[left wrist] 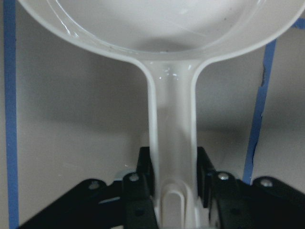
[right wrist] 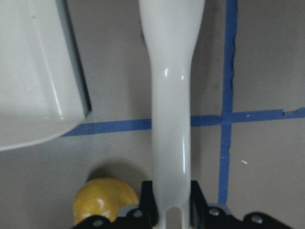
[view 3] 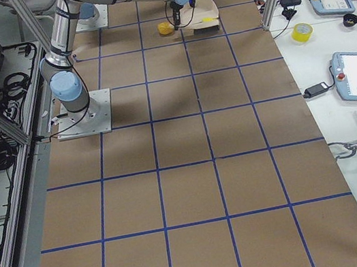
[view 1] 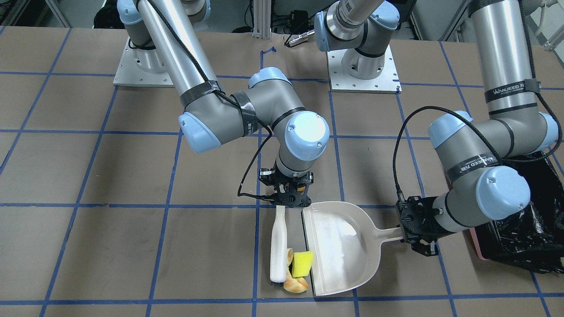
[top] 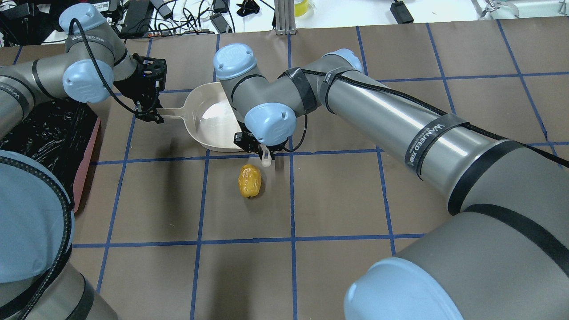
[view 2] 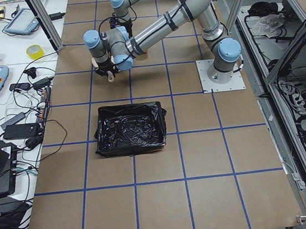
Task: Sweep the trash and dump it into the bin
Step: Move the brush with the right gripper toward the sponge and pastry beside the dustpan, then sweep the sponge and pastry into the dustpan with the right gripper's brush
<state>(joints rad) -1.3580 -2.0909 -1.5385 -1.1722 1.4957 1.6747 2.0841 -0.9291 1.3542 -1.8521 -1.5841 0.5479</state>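
My right gripper (view 1: 291, 196) is shut on the handle of a white brush (view 1: 278, 246), as the right wrist view (right wrist: 171, 191) shows. The brush head rests against the yellow-and-green sponge (view 1: 303, 263) and the golden croissant piece (view 1: 294, 284), which lie between the brush and the lip of the cream dustpan (view 1: 343, 246). My left gripper (view 1: 414, 231) is shut on the dustpan's handle (left wrist: 171, 119). The orange-brown potato lump (top: 250, 180) lies apart, on the robot's side of the brush, near my right gripper. The pink bin with its black bag (view 1: 520, 237) stands beside my left arm.
The brown table bears a blue tape grid. The bin (top: 89, 164) sits at the table's left side in the overhead view, under my left arm. Cables, tablets and tape rolls lie on a side bench (view 2: 4, 82) beyond the table's far edge.
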